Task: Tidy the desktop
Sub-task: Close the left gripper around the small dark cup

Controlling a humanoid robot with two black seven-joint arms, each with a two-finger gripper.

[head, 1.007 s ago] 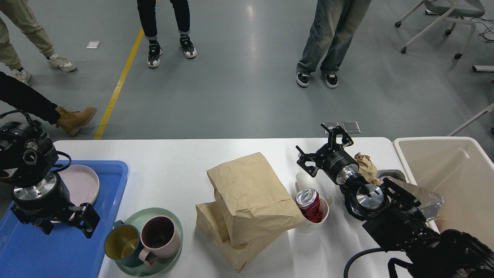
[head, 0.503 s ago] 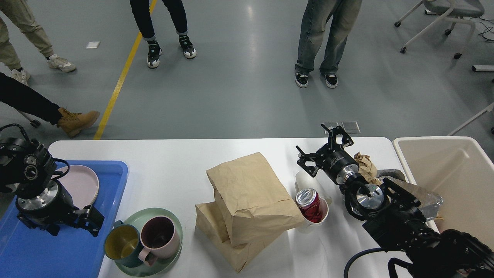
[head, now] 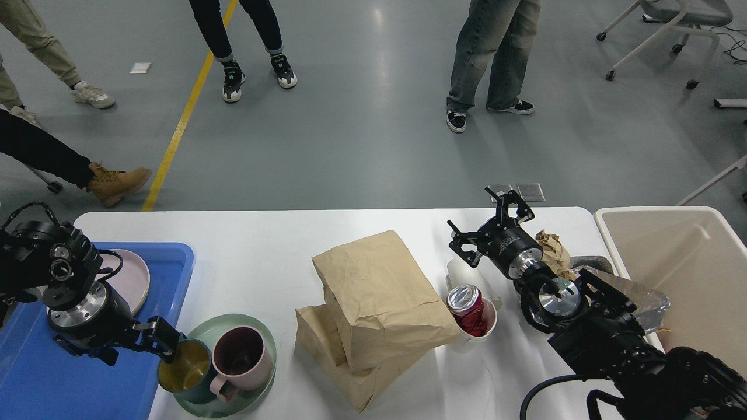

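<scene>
Shifted rightward off the blue tray (head: pixel 23 373), left claw (head: pixel 156 341) now at the rim of the teal mug (head: pixel 185 370), parted, not clamped. Right claw (head: pixel 489 224) unmoved, spread open and empty over the white worktop (head: pixel 257 245), near the red can (head: pixel 467 303) and paper bags (head: pixel 373 297).

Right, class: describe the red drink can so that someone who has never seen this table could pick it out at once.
Start at the white desktop and find the two stacked brown paper bags near its middle. Just right of them stands a white cup, and the red can sits inside it, tilted, silver top showing. It is the only red, shiny metal thing there.
</scene>
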